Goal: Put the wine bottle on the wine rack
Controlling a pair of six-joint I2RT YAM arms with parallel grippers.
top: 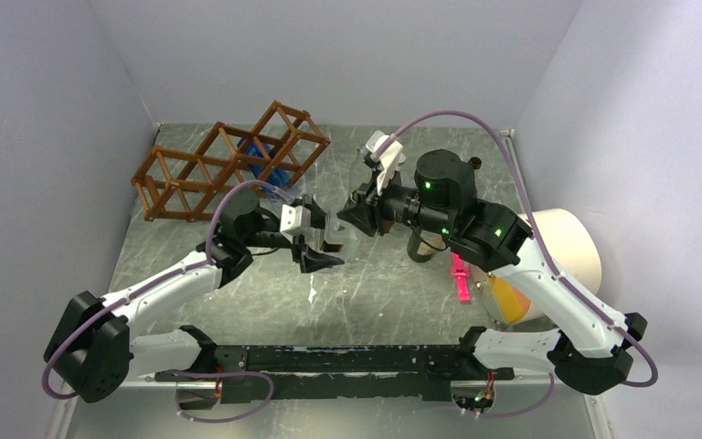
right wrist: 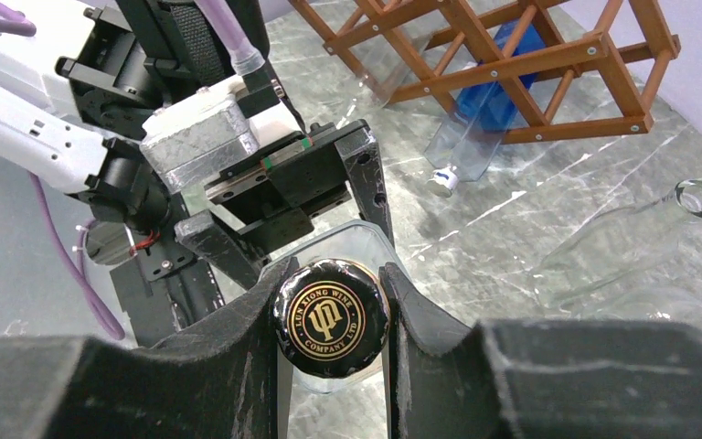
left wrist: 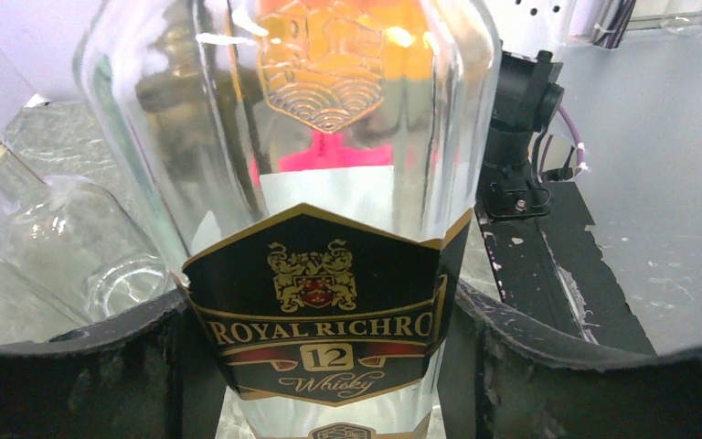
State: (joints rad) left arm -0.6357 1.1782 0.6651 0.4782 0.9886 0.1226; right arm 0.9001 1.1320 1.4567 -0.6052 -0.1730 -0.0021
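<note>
Handover of wine bottle (left wrist: 329, 183)
Right end effector (right wrist: 331, 283) was pinched on cap (right wrist: 331, 320); left end effector (left wrist: 315, 366) was closing round body (seating to be confirmed before release).

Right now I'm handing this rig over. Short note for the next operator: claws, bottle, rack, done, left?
Left claw: closing on the whisky bottle at its label, one pad each side.
Right claw: shut on the bottle's black cap.
Bottle: between both claws mid-table, apart from the wine rack at far left.
Done: bottle gripped.
Left: carry it to the rack and seat it in an open cell. A blue bottle already lies in one.
</note>
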